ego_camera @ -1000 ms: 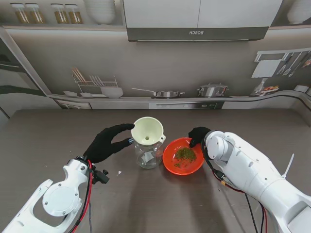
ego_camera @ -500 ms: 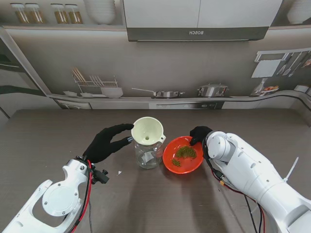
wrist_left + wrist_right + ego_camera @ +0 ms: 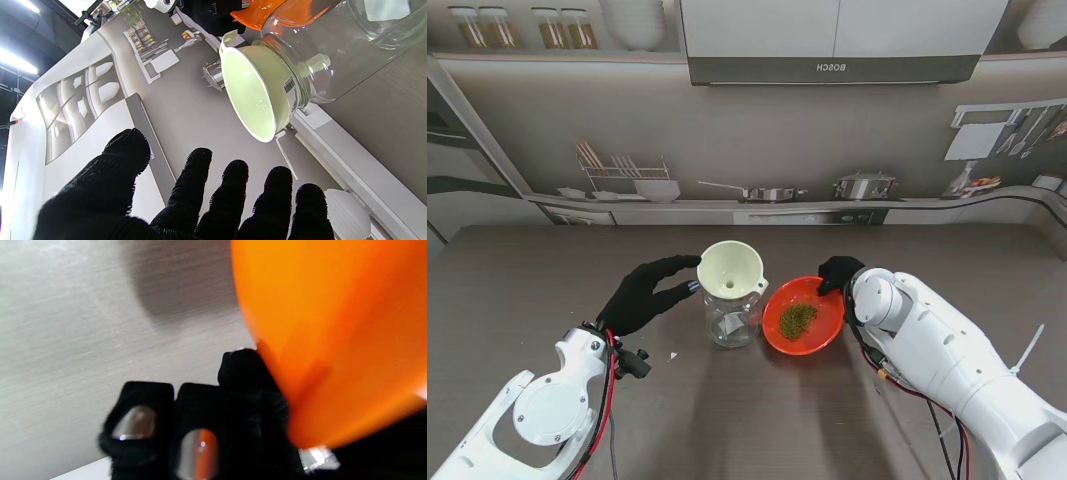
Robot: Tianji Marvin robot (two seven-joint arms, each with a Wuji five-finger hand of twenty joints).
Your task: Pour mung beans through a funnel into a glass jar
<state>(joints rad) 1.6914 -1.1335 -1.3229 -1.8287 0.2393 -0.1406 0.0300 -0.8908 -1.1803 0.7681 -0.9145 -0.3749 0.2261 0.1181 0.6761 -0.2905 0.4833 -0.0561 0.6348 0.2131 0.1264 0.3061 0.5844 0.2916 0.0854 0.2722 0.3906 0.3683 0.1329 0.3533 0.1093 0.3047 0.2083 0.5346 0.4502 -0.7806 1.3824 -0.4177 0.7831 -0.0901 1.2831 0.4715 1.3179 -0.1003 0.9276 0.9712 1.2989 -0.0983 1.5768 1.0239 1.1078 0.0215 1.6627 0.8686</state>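
The mung beans (image 3: 797, 320) lie as a small green heap inside the orange bowl (image 3: 819, 296), gathered toward its left, lower side. The bowl is tilted, with its left rim lowered toward the glass jar (image 3: 730, 322) and its right rim raised. The jar stands upright near the middle of the dark worktop (image 3: 547, 270), just to the left of the bowl. A pale funnel (image 3: 730, 270) sits in the mouth of the jar, its wide opening facing up, with a small tab on its right rim next to the bowl.

The right hand (image 3: 838, 275), in a black glove, has its fingers closed on the far right rim of the bowl and holds it; in the right wrist view the fingers (image 3: 200, 426) press against the orange wall (image 3: 333, 340).

The left hand (image 3: 645, 293) is to the left of the jar with its fingers spread apart and holds nothing. The thumb reaches toward the funnel rim and another fingertip is close to the jar neck; whether they touch cannot be told. In the left wrist view the fingers (image 3: 233, 196) are apart from the funnel (image 3: 253, 96).
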